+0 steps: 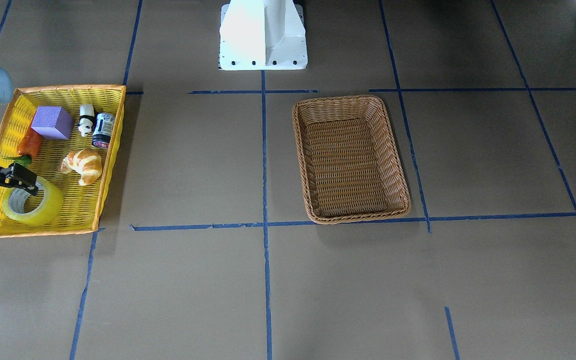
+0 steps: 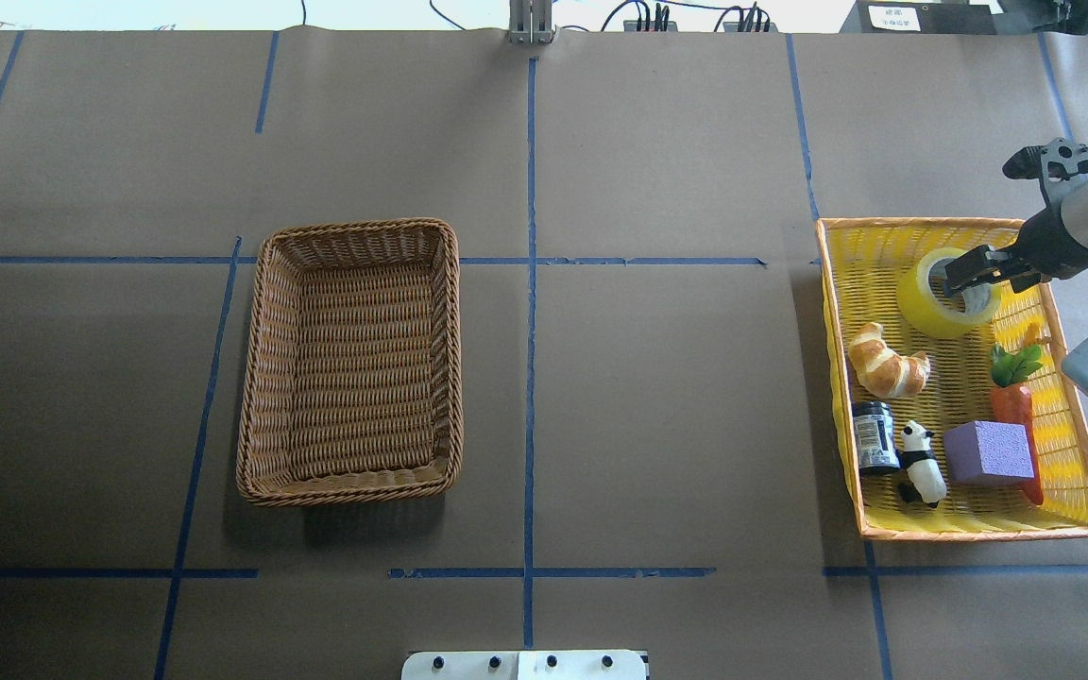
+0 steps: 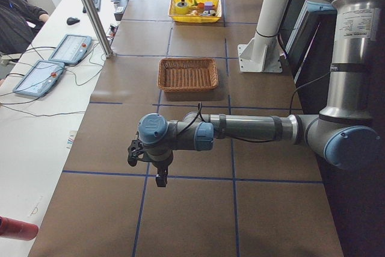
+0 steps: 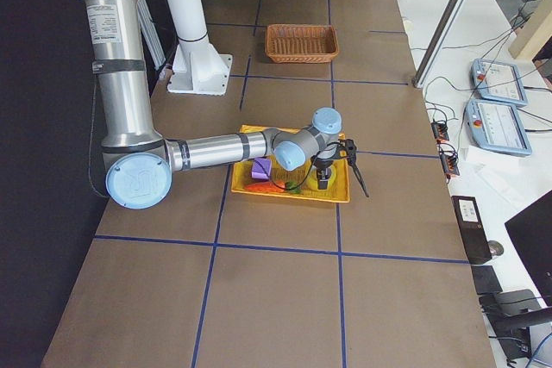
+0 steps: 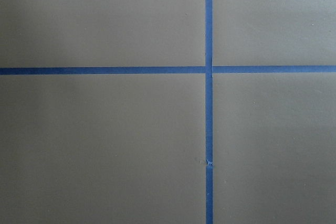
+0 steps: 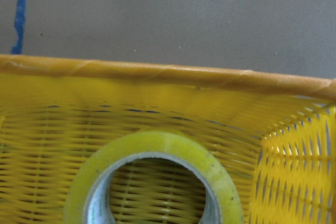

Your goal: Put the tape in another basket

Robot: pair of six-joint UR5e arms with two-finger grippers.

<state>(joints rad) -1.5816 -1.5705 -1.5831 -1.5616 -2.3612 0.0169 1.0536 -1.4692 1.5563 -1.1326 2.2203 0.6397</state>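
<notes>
The tape [image 1: 43, 207] is a yellow roll with a grey core. It lies flat in a corner of the bright yellow basket [image 1: 110, 150], and it also shows in the overhead view [image 2: 922, 307] and close below the right wrist camera [image 6: 157, 142]. My right gripper [image 1: 18, 181] hangs right over the roll [image 2: 967, 274] and looks open, its fingers at the roll's top rim. The brown wicker basket [image 1: 403, 185] stands empty mid-table [image 2: 360, 227]. My left gripper [image 3: 159, 177] hangs over bare table far from both baskets. I cannot tell if it is open or shut.
The yellow basket also holds a croissant [image 1: 84, 165], a purple block [image 1: 52, 122], a panda figure [image 1: 86, 120], a dark can [image 1: 103, 130] and a carrot [image 1: 29, 145]. The white robot base [image 1: 263, 35] stands at the table's robot side. Blue tape lines cross the brown table.
</notes>
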